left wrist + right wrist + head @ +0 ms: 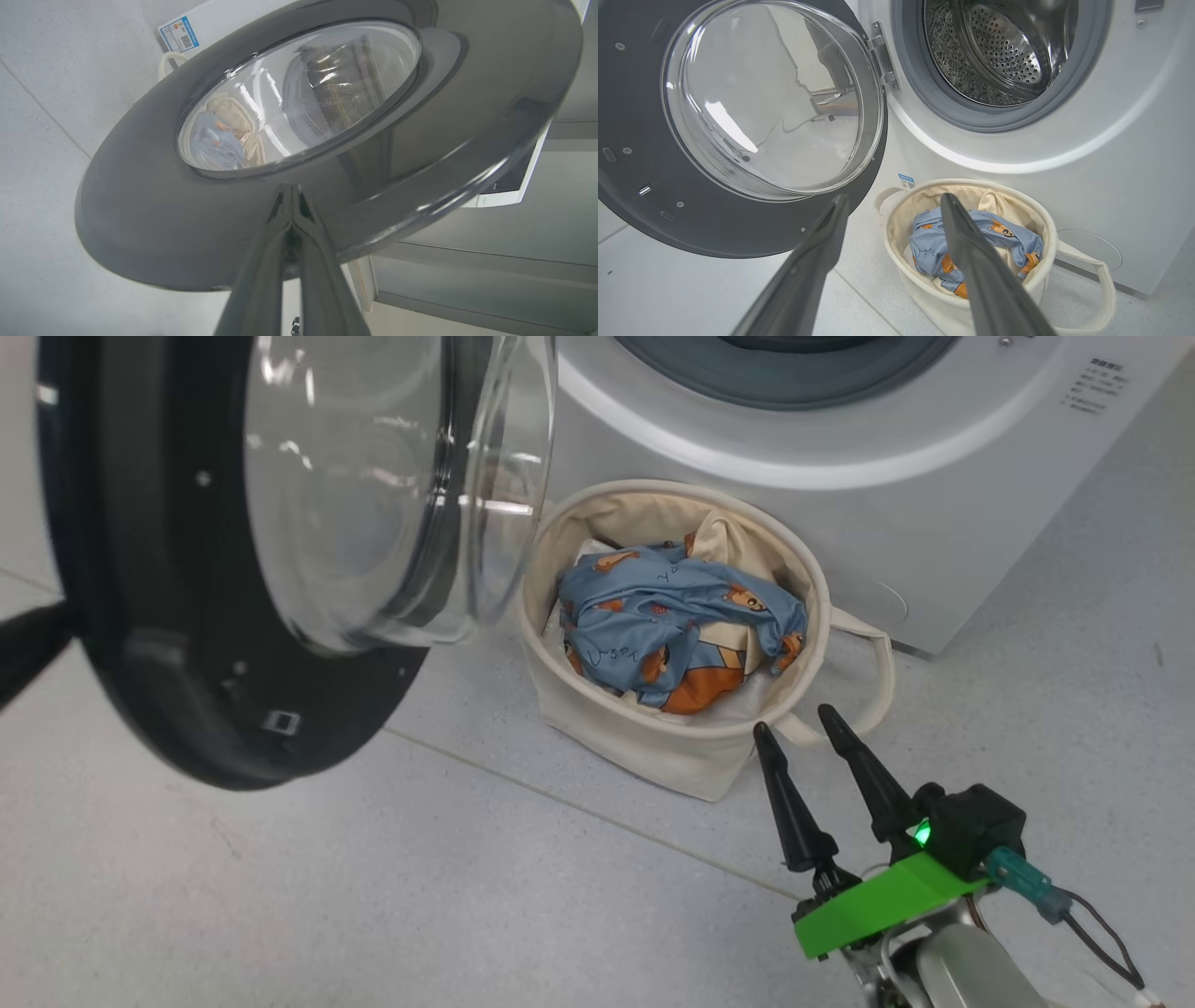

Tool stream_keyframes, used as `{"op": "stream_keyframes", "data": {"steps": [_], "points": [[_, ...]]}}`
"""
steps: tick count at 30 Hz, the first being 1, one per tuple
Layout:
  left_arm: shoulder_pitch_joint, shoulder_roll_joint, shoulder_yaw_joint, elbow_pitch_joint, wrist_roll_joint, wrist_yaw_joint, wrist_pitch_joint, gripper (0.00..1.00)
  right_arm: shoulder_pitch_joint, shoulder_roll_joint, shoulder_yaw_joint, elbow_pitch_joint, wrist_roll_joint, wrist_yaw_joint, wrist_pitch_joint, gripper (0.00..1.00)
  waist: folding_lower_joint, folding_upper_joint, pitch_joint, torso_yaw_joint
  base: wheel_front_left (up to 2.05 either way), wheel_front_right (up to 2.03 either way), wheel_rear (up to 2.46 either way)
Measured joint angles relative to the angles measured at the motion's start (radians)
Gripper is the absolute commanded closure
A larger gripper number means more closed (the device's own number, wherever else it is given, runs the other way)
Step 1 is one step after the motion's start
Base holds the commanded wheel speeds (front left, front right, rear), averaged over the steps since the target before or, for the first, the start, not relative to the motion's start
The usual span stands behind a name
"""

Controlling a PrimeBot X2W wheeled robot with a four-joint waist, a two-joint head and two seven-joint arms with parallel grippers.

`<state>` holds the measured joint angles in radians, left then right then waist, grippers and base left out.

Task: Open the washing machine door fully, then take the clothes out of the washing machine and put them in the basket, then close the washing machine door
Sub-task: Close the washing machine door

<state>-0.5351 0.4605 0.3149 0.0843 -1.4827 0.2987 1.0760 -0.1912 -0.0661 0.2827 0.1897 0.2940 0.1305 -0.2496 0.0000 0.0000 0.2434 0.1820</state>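
Blue clothes (pixel 672 616) filled the basket (pixel 653 756); pinched-shut left gripper (pixel 292 191) needed to push the washing machine door (pixel 121 616) closed; right gripper (pixel 794 719) gaped.

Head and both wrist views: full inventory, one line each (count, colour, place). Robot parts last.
white front-loading washing machine: one, white with a grey gasket, at the back, porthole uncovered
round black-rimmed glass door: one, black rim and clear bowl, swung open on the left
perforated steel drum: one, silver, inside the porthole, no cloth in the visible part
round cream canvas basket: one, cream, on the floor in front of the machine
light blue bear-print clothes: one heap, blue, orange and cream, in the basket
small blue sticker: one, blue, low on the machine front
pale grey tiled floor: grey, underneath
left gripper: one, dark, shut, tips at the door's outer rim
right gripper: one, dark, open, empty, beside the basket
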Motion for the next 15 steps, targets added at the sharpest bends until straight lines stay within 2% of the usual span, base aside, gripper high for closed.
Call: {"op": "stream_keyframes", "data": {"steps": [10,15], "points": [[0.054,-0.053,-0.051,-0.106,0.001,-0.001,0.021,1.0,-0.01,0.0,-0.007,-0.008,0.031,0.0,0.0,0.0,0.0,0.0,-0.014,-0.022,0.0,0.0,0.0],[0.078,-0.098,-0.078,-0.139,0.001,-0.024,0.011,1.0,-0.01,0.0,-0.014,-0.01,0.04,0.0,0.0,0.0,0.0,0.0,-0.023,-0.043,0.0,0.0,0.0]]}}
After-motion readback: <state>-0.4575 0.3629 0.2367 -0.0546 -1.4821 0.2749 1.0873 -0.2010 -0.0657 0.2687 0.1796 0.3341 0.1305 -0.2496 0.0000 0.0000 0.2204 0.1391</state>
